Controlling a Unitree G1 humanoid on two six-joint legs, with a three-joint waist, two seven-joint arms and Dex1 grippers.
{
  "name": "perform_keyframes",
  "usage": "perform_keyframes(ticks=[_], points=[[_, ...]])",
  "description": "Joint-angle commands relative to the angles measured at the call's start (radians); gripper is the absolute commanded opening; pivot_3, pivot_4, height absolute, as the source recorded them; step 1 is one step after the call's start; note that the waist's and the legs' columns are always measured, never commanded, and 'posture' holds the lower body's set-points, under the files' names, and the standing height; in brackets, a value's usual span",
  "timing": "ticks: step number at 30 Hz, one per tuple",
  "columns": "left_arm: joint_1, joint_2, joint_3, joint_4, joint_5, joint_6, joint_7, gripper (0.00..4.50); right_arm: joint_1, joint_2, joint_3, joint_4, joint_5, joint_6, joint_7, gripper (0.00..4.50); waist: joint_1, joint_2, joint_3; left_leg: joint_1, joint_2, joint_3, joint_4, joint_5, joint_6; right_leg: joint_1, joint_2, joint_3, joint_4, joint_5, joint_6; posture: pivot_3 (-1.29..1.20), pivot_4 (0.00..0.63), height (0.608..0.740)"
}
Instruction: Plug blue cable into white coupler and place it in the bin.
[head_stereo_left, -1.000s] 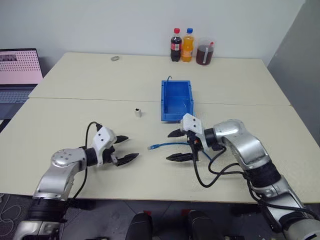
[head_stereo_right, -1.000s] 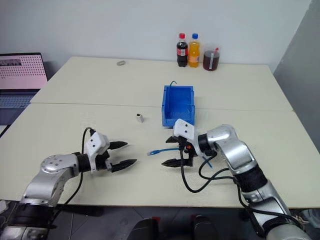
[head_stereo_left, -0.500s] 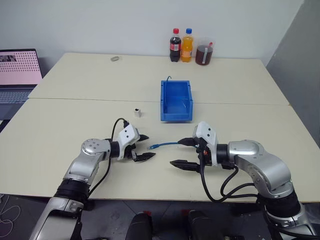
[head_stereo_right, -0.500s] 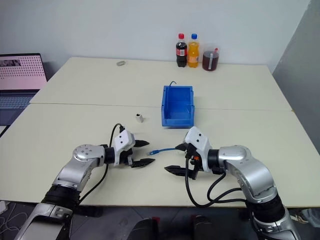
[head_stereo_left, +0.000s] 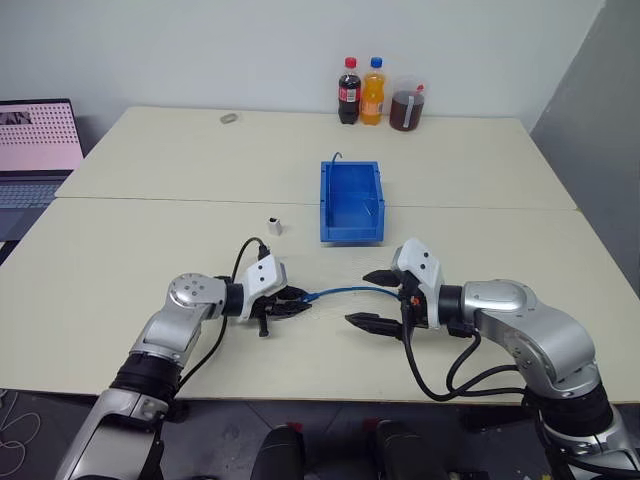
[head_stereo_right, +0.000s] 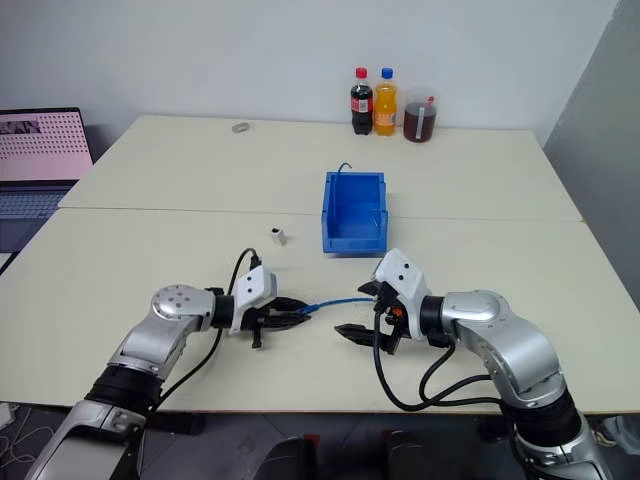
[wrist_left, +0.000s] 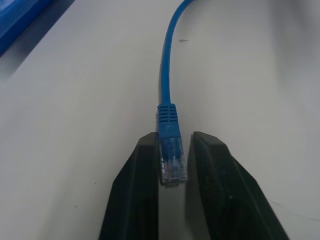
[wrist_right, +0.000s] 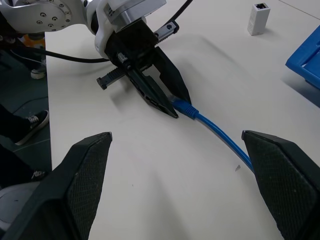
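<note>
My left gripper is closing on the clear plug of the blue cable, which only the wrist cam really shows up close, gold contacts and ribbed boot included. From the head cam I see the right gripper wide open around the cable's other stretch on the table, with the white coupler sitting upright beside the bin.
</note>
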Motion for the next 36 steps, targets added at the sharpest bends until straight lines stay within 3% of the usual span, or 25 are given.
perform_keyframes(ticks=[1, 8, 17, 24, 36], points=[[0.035, 0.018, -0.006, 0.003, 0.020, 0.009, 0.001, 0.24, 0.007, -0.023, -0.008, -0.042, 0.018, -0.054, -0.004, 4.44, 0.000, 0.000, 0.000, 0.000, 0.000, 0.000, 0.000, 0.000, 0.000, 0.000, 0.000, 0.000, 0.000, 0.000, 0.000, 0.00, 0.150, 0.740], [0.055, -0.042, 0.061, -0.147, -0.120, 0.091, 0.009, 0.24, 0.117, -0.006, -0.089, -0.105, 0.160, -0.035, -0.003, 4.44, 0.000, 0.000, 0.000, -0.002, 0.000, 0.000, -0.001, 0.000, 0.000, -0.001, 0.000, 0.000, -0.001, 0.000, -0.001, 0.00, 0.150, 0.740], [0.061, -0.099, 0.151, -0.441, -0.423, 0.475, 0.087, 0.24, 0.270, 0.167, -0.205, -0.131, 0.329, -0.002, -0.182, 4.44, -0.001, -0.002, 0.001, -0.004, 0.000, -0.003, 0.000, 0.000, 0.000, -0.001, 0.000, -0.002, -0.001, 0.000, 0.000, 0.00, 0.150, 0.740], [0.045, -0.104, 0.190, -0.503, -0.559, 0.627, 0.134, 0.24, 0.222, 0.247, -0.255, -0.081, 0.428, -0.019, -0.273, 4.44, -0.004, -0.002, 0.001, -0.003, 0.000, -0.002, 0.000, 0.000, 0.000, -0.001, 0.000, -0.002, -0.001, 0.000, 0.000, 0.00, 0.150, 0.740], [0.045, -0.102, 0.205, -0.521, -0.624, 0.682, 0.173, 0.24, 0.159, 0.280, -0.246, -0.002, 0.517, -0.043, -0.315, 4.44, -0.002, -0.002, 0.001, -0.003, 0.000, -0.002, -0.001, 0.000, 0.000, -0.001, 0.000, -0.001, -0.003, 0.000, 0.000, 0.00, 0.150, 0.740]])
